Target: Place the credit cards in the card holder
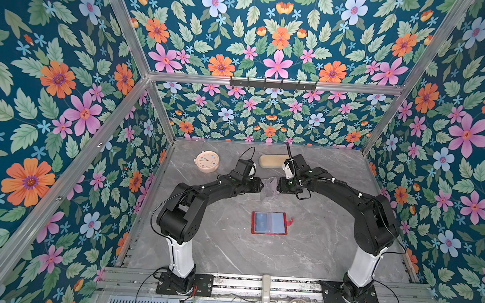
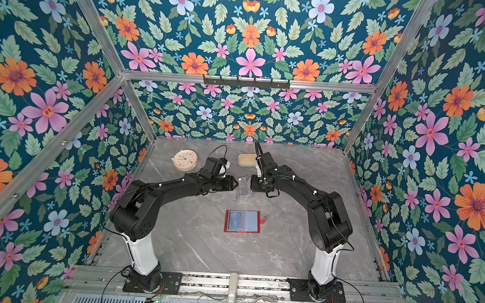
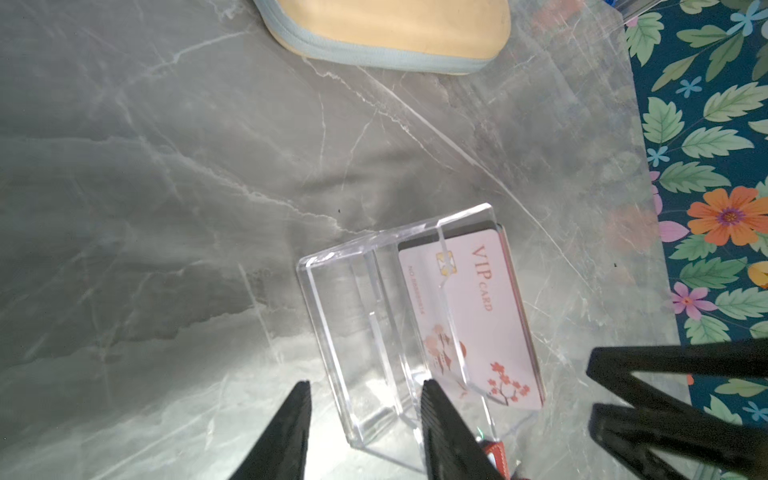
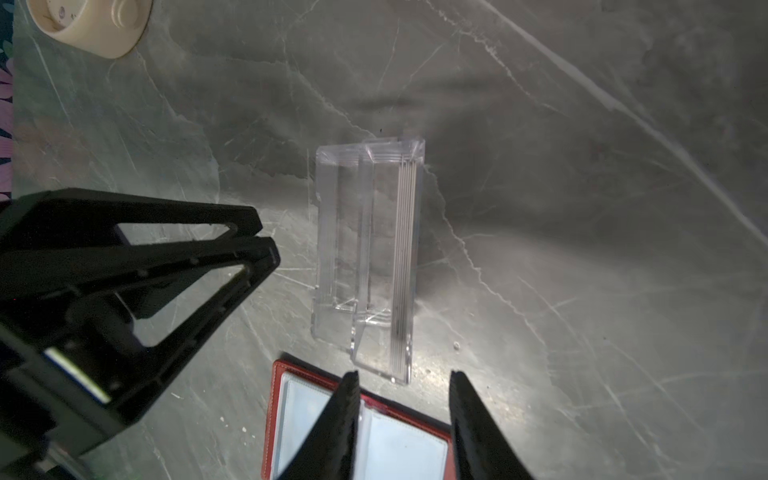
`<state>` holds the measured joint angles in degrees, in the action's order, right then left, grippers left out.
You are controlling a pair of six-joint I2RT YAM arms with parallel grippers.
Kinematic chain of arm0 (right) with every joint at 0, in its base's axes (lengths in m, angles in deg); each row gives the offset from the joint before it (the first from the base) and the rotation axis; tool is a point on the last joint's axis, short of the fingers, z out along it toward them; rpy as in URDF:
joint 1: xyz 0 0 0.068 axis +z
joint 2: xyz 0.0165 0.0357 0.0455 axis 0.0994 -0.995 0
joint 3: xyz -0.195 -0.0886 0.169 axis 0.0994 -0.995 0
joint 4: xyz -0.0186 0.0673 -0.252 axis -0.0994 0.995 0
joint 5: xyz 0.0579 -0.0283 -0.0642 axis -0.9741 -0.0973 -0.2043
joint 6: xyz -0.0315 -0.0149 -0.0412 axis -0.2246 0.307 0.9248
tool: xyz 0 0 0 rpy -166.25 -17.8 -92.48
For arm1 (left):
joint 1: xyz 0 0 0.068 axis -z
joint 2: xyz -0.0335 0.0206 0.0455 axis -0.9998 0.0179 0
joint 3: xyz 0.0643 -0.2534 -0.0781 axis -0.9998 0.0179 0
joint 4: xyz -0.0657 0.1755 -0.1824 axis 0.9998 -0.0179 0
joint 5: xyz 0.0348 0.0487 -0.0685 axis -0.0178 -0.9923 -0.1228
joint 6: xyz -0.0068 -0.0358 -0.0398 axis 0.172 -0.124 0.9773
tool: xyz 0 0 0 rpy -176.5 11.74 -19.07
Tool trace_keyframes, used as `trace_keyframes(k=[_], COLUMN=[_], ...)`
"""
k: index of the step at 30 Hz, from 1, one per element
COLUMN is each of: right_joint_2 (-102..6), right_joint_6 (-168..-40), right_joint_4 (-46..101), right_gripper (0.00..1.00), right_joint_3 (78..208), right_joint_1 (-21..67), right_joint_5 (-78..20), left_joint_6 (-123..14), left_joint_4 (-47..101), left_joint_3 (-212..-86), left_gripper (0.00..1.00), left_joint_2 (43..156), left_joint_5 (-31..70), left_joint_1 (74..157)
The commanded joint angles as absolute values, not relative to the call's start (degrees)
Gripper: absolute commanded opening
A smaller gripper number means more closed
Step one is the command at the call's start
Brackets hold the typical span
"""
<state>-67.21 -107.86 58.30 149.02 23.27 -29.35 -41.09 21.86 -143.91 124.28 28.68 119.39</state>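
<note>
The credit cards (image 3: pixel 478 316) stand stacked in a clear acrylic stand (image 1: pixel 269 188), a pale pink "VIP CARD" in front; the right wrist view shows only their thin edges (image 4: pixel 405 266). The card holder (image 1: pixel 269 223), a red booklet, lies open on the table nearer the front, its clear sleeves up (image 4: pixel 399 444). My left gripper (image 3: pixel 366 384) is open, its fingers still short of the stand's empty end. My right gripper (image 4: pixel 404 374) is open just short of the stand, in line with the card edges. In both top views the two grippers face each other across the stand (image 2: pixel 243 187).
A beige round alarm clock (image 1: pixel 207 161) stands at the back left. A beige oblong case (image 1: pixel 272 161) lies behind the stand, close to the right wrist. A black hook rail (image 1: pixel 272 84) hangs on the back wall. Flowered walls close in the grey marble table (image 1: pixel 229 252).
</note>
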Motion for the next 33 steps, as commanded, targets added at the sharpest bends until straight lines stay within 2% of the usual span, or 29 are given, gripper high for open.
trace_keyframes(k=[1, 18, 33], right_joint_2=[-69.5, -80.9, -85.7], right_joint_6=[-105.8, -103.0, -101.4], right_joint_4=[61.5, 68.9, 73.9], right_gripper=[0.38, 0.38, 0.37], right_joint_3=[152.0, 165.8, 171.5], right_joint_1=[22.9, 22.9, 22.9], right_joint_5=[-30.3, -28.5, -26.2], left_joint_6=[-41.3, -39.8, -38.2], left_joint_4=[21.2, 21.1, 20.9], left_joint_3=[-145.2, -148.5, -147.9], left_gripper=[0.46, 0.44, 0.42], left_joint_2=[126.0, 131.9, 133.1], left_joint_5=[30.8, 32.6, 32.0], left_joint_1=[119.1, 118.2, 118.1])
